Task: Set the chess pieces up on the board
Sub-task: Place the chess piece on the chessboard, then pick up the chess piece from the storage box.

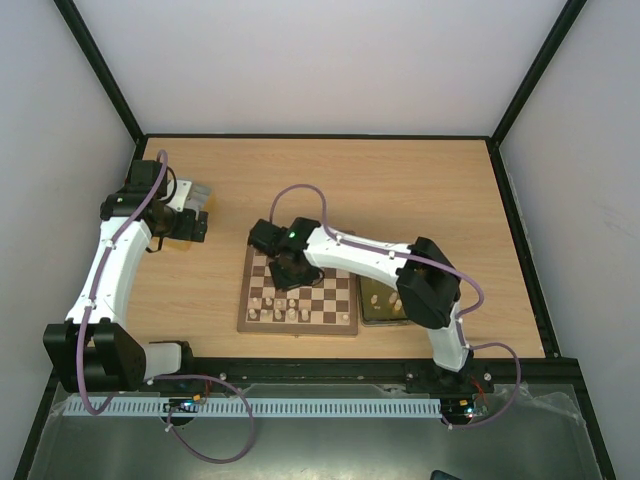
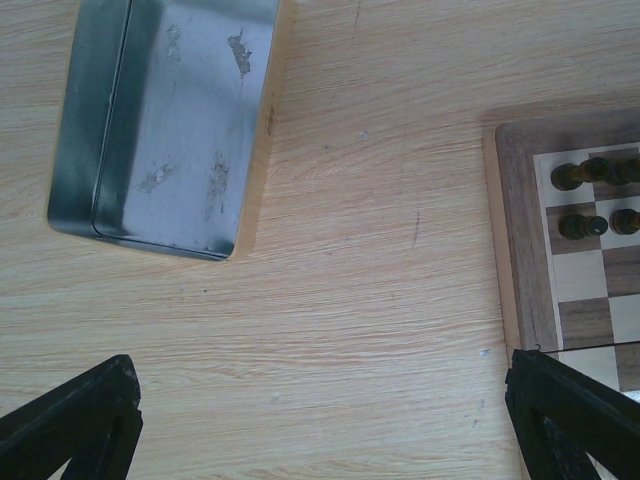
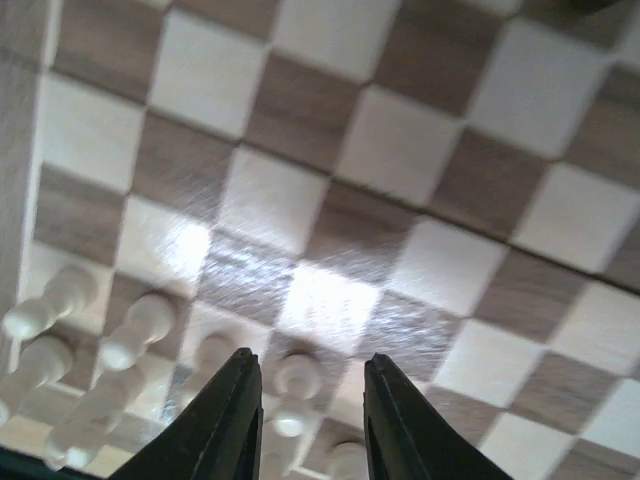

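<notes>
The board [image 1: 297, 328] lies mid-table, with cream pieces [image 1: 285, 312] in its near rows. My right gripper [image 1: 288, 275] hovers over the board's left half. In the right wrist view it [image 3: 308, 358] is open, with a cream pawn [image 3: 295, 375] standing below the gap and more cream pieces [image 3: 138, 332] to the left. My left gripper [image 1: 195, 225] is wide open and empty over bare table [image 2: 320, 360], left of the board's edge [image 2: 520, 250]. Dark pieces [image 2: 580, 177] stand on the board's corner squares.
A silver metal tray [image 2: 170, 120] [image 1: 197, 192] lies on the table at the far left, beside my left gripper. A gold tray [image 1: 380, 305] sits against the board's right side, under the right arm. Black frame rails border the table.
</notes>
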`<state>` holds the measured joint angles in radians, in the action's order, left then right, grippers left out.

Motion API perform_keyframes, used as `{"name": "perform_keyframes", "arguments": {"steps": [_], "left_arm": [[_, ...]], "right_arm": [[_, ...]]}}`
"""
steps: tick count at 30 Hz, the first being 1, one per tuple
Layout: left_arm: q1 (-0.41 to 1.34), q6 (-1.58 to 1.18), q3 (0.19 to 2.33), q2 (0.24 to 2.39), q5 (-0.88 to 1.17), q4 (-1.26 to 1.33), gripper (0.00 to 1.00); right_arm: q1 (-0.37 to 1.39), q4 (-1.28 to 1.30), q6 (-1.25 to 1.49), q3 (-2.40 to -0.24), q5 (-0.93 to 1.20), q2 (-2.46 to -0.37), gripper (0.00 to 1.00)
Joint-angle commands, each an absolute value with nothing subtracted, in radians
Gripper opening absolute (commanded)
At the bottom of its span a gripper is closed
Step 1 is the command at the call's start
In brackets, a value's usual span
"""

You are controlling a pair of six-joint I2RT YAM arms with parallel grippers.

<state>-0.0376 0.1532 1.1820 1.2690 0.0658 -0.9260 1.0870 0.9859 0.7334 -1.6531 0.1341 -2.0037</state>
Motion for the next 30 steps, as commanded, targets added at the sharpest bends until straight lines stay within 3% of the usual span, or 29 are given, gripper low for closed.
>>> {"name": "perform_keyframes", "arguments": {"steps": [1, 15, 22, 30], "left_arm": [[-0.035, 0.149, 1.175, 1.259, 0.054, -0.930, 0.99], [-0.036, 0.151, 1.188, 1.277, 0.058, -0.937, 0.99], [-0.035, 0.150, 1.200, 1.284, 0.057, -0.947, 0.99], [-0.035, 0.150, 1.200, 1.283, 0.052, -0.952, 0.99]], "right_arm": [[0.958, 1.062, 0.731, -1.627, 0.025, -1.890, 0.27], [0.493, 0.914, 0.727, -1.030, 0.065, -1.498, 0.27], [0.363, 0.870, 0.715, -0.923, 0.104, -1.453, 0.27], [0.339, 0.851, 0.703, -0.871, 0.125, -1.444, 0.27]]}}
